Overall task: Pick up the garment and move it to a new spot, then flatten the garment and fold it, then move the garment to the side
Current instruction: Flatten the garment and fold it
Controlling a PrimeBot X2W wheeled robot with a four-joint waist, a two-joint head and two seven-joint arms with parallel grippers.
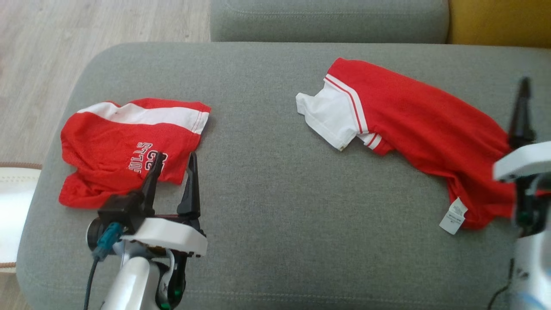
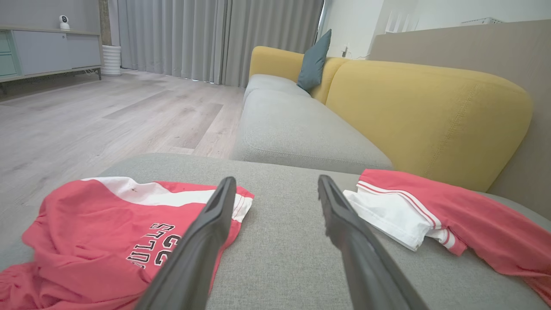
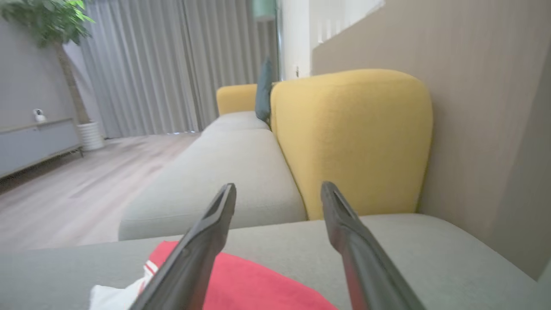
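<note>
Garment point(image 1: 422, 129), red with a white sleeve, lay stretched across the grey sofa cushion point(image 1: 275, 224) toward 3 o'clock in our head view, with its white tag point(image 1: 453, 215) at the near end. Our right claw point(image 3: 279, 189) stood spread and empty over that red cloth, at the 4 o'clock edge. Our left claw point(image 1: 175, 157) was likewise spread, gripping nothing, over the near edge of a second red lettered piece point(image 1: 125, 146) at 9 o'clock.

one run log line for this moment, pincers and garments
left pincer open, over near edge of lettered red garment | right pincer open, at end of red shirt | neither garment held, both on grey cushion
</note>
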